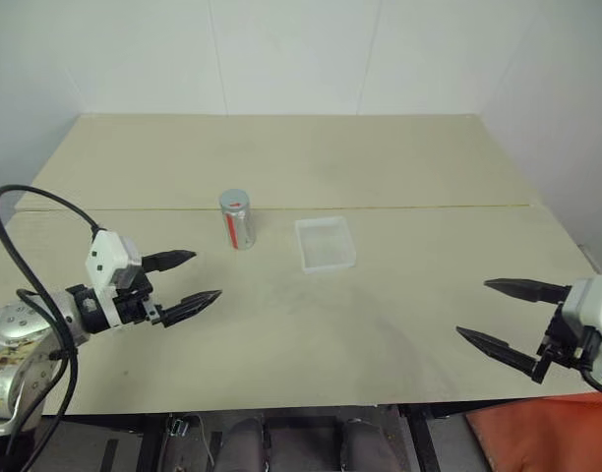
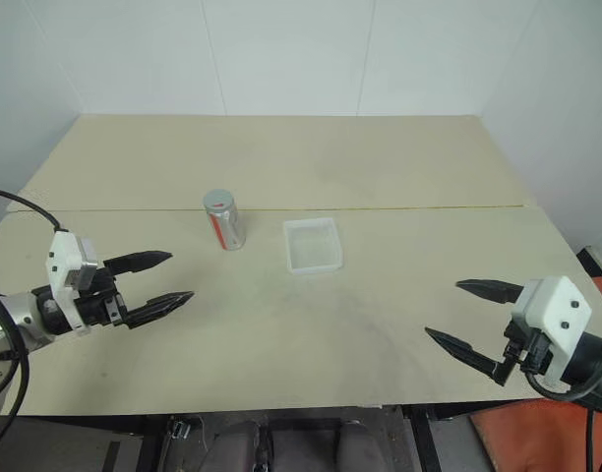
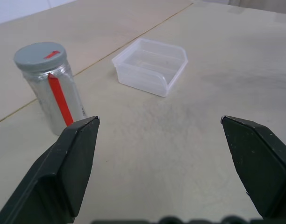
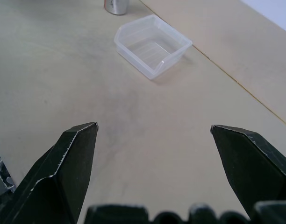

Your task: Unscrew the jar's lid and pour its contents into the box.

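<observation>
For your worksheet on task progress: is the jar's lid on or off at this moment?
On. The grey lid sits flat atop the upright jar, which stands beside the box; neither pincer touches it.

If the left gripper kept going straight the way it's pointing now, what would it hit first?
Probably the box: the open left gripper aims toward the box, not the jar, touching neither, though depth is uncertain.
</observation>
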Robot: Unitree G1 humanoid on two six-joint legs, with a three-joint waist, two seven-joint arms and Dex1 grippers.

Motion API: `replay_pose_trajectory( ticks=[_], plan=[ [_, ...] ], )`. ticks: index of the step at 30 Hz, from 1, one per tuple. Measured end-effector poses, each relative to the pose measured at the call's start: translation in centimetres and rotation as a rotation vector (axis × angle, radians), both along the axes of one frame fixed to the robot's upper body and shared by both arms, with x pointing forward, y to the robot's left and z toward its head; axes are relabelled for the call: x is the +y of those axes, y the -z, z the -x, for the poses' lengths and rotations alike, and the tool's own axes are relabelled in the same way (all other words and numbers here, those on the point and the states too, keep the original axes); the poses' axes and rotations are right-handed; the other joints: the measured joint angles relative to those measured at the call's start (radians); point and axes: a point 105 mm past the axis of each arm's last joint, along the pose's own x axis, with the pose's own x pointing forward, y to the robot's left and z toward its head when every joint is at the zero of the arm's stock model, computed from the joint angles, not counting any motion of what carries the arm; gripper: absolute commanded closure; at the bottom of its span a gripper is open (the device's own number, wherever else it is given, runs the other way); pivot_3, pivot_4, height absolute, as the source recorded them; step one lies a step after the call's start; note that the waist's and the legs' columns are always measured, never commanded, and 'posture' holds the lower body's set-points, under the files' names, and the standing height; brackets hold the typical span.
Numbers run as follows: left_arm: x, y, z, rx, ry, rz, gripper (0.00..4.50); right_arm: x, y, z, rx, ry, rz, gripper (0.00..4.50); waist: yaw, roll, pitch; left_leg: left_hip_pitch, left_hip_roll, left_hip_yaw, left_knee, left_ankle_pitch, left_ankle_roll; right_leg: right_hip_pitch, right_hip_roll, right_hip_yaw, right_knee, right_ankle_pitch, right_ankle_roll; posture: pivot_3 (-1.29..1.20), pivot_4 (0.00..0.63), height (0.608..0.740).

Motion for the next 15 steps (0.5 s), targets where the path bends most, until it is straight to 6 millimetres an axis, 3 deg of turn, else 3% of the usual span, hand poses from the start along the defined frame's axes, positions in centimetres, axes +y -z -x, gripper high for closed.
replay_pose_trajectory(
  ticks=[11,15],
  plan=[
    [0.2,0.3,0.0,0.007,-0.056,-0.010,0.00,0.1,-0.2,-0.8,-0.016,-0.016,-0.003,0.01,0.002,0.000,0.000,0.000,0.000,0.000,0.000,0.000,0.000,0.000,0.000,0.000,0.000,0.000,0.000,0.00,0.150,0.740],
    [0.9,0.5,-1.3,-0.029,-0.165,-0.066,0.00,0.4,-0.1,-1.4,-0.025,-0.002,-0.001,0.01,0.002,0.000,0.000,0.001,-0.001,0.000,0.000,0.000,0.000,0.001,0.000,0.000,0.000,0.000,0.000,0.00,0.150,0.740]
  ],
)
